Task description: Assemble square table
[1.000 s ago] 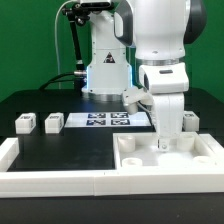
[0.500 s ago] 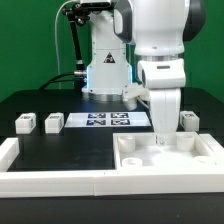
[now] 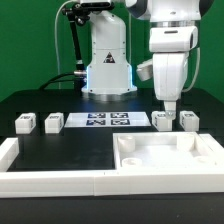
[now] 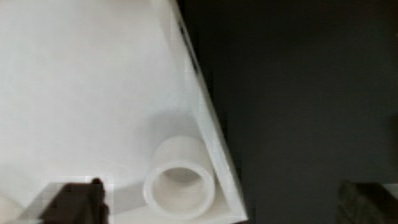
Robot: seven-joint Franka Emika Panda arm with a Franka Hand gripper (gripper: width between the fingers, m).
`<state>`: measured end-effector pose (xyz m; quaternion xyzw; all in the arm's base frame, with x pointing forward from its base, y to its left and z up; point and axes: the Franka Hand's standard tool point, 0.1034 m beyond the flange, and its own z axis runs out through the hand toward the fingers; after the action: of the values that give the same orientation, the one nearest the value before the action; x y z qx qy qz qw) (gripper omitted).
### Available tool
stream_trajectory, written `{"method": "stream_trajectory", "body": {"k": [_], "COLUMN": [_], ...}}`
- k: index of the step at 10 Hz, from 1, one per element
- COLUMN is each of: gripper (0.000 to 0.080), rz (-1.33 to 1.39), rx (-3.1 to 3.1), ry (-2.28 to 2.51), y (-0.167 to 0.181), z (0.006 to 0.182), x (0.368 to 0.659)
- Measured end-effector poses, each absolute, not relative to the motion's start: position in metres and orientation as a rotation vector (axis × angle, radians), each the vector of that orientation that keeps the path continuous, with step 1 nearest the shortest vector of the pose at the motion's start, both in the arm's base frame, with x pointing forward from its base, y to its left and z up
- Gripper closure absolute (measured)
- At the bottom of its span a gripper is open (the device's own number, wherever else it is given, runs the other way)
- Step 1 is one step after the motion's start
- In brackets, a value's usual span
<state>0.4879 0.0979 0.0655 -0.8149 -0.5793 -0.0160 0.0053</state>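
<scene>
The square table's white tray-like tabletop (image 3: pixel 150 160) lies at the front on the exterior view's right. Its raised rim and a round socket (image 4: pixel 176 186) show in the wrist view. Small white leg blocks stand behind it: two at the left (image 3: pixel 22 123) (image 3: pixel 53 123), two at the right (image 3: pixel 163 121) (image 3: pixel 189 121). My gripper (image 3: pixel 168 103) hangs above the tabletop's far right part, clear of it. The gripper (image 4: pixel 222 205) is open, its dark fingertips (image 4: pixel 75 200) wide apart over the tabletop's edge, with nothing held.
The marker board (image 3: pixel 105 120) lies flat between the leg blocks. A long white border rail (image 3: pixel 50 181) runs along the front and left of the black table. The robot's base (image 3: pixel 105 70) stands behind the board.
The gripper has risen straight out of the tabletop's far right corner and now hangs well above it. The leg block it was hiding shows. The tabletop has not moved.
</scene>
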Motion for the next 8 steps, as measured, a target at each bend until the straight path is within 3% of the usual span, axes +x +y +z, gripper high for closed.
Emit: {"method": "stream_trajectory", "body": {"k": [4, 8], "gripper": [0.0151, 0.0151], "rz": [-0.057, -0.083], "rx": [-2.746, -3.018], "ry": [-1.492, -0.696], "y": [0.098, 0.112], "z": [0.066, 0.059], "x": [0.487, 0.453]}}
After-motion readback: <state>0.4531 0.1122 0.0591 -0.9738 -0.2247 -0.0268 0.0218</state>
